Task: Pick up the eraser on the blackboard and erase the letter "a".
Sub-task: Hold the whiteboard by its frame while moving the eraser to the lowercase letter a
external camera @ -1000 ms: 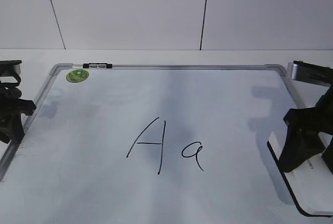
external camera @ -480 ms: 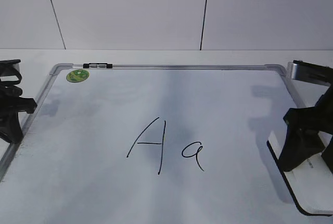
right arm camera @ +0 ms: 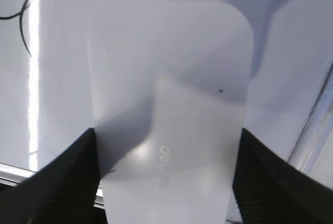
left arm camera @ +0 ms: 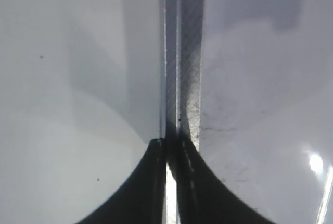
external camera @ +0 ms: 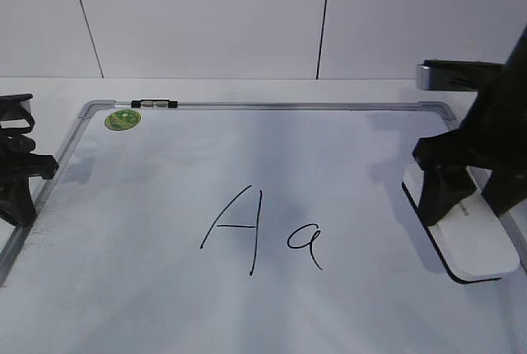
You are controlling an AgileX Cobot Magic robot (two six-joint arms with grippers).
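Eraser (external camera: 461, 235) clamped lengthwise in the down-pointing right end effector (external camera: 473, 197), well right of the letter "a" (external camera: 305, 245)

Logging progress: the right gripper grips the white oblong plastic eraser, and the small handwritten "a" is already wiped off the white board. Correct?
Partly. The right gripper does clasp the white oblong plastic eraser, but the small handwritten "a" is unerased on the white dry-erase board, beside the large "A", as the exterior view shows.

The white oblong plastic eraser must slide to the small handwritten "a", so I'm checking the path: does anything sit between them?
Nothing visible does: only bare board lies between the eraser and the "a".
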